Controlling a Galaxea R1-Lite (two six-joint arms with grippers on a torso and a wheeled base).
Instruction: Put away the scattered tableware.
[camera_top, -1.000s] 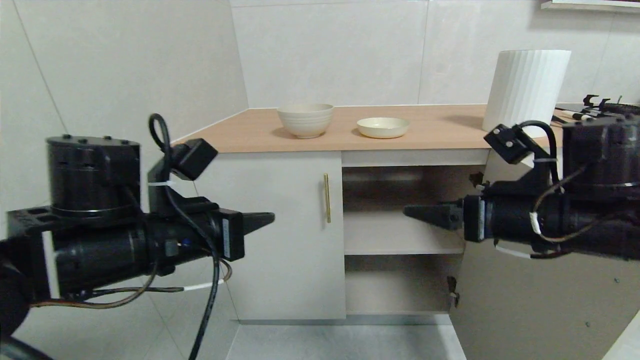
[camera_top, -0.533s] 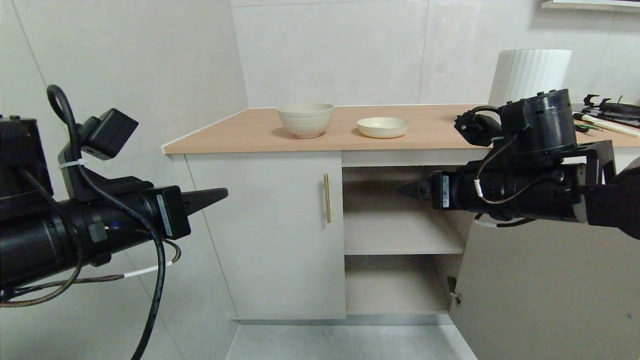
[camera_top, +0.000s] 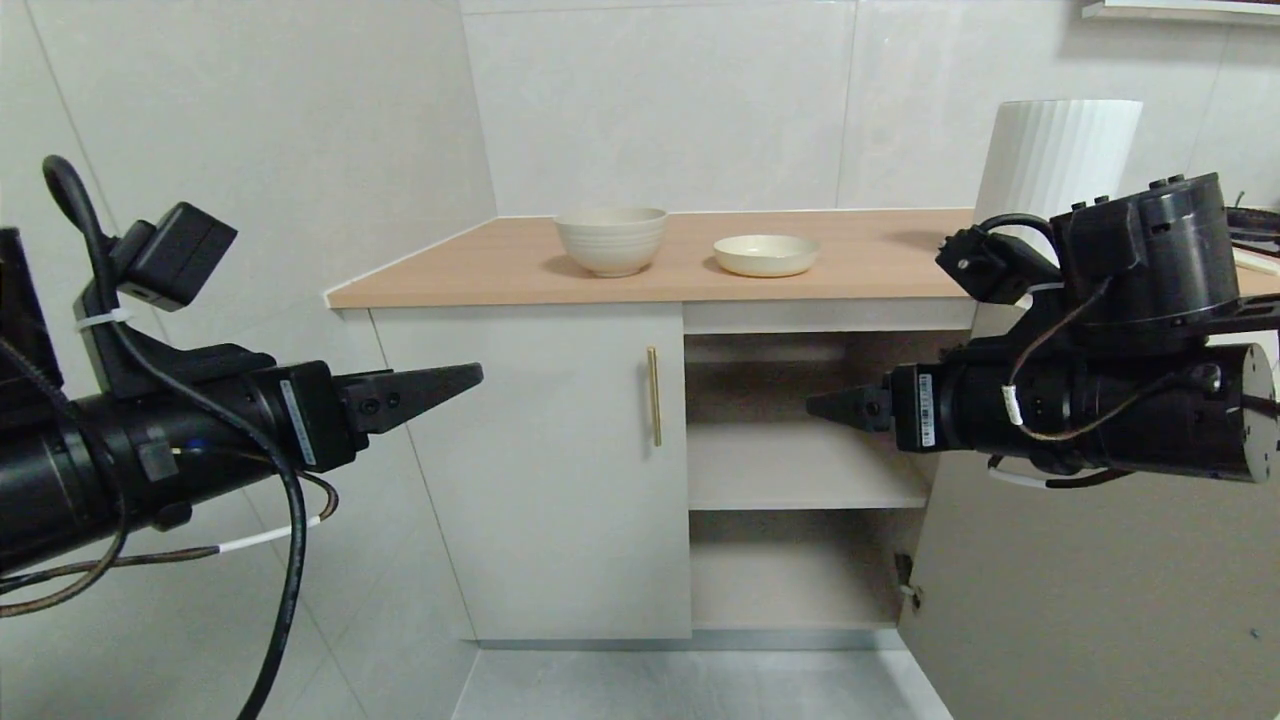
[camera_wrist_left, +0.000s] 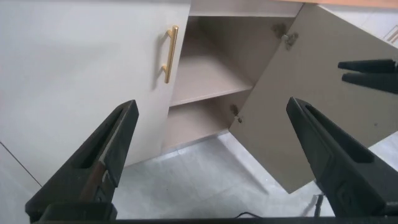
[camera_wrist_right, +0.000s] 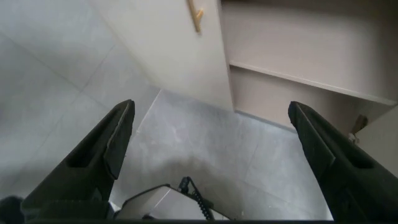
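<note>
Left gripper (camera_top: 465, 379) has risen a little in front of the cabinet (camera_top: 560, 520) since half a second ago. The right gripper (camera_top: 825, 407) has dropped a touch and eased back from it. The tableware on the cabinet's top hasn't budged.

Both arms are stretched out level in front of the cabinet, neither touching it. The left gripper hangs off the side with the closed door (camera_top: 600, 560), its tip at about the height of the brass handle (camera_top: 652, 396). From the left wrist, its fingers (camera_wrist_left: 99, 162) stand spread wide apart, framing the handle and the open compartment. The right gripper sits before that open compartment, tip just above the middle shelf (camera_top: 800, 465). Its own fingers (camera_wrist_right: 99, 155) are splayed just as wide, with the cabinet's lower shelf and the grey floor between them.

And the tableware? The beige bowl (camera_top: 611, 240) stands upright on the wooden countertop (camera_top: 880, 260) that caps the cabinet, right above the closed door. The shallow cream dish (camera_top: 766, 255) rests near it but apart, over the near end of the open compartment. Both are well above the grippers.

The cabinet's other door (camera_top: 1080, 600) is swung out wide on the right, below the right arm. A tall white ribbed container (camera_top: 1055, 170) stands on the countertop behind that arm. Beyond it at the cabinet's far end there's something dark, possibly utensils, too hidden by the arm to call.
</note>
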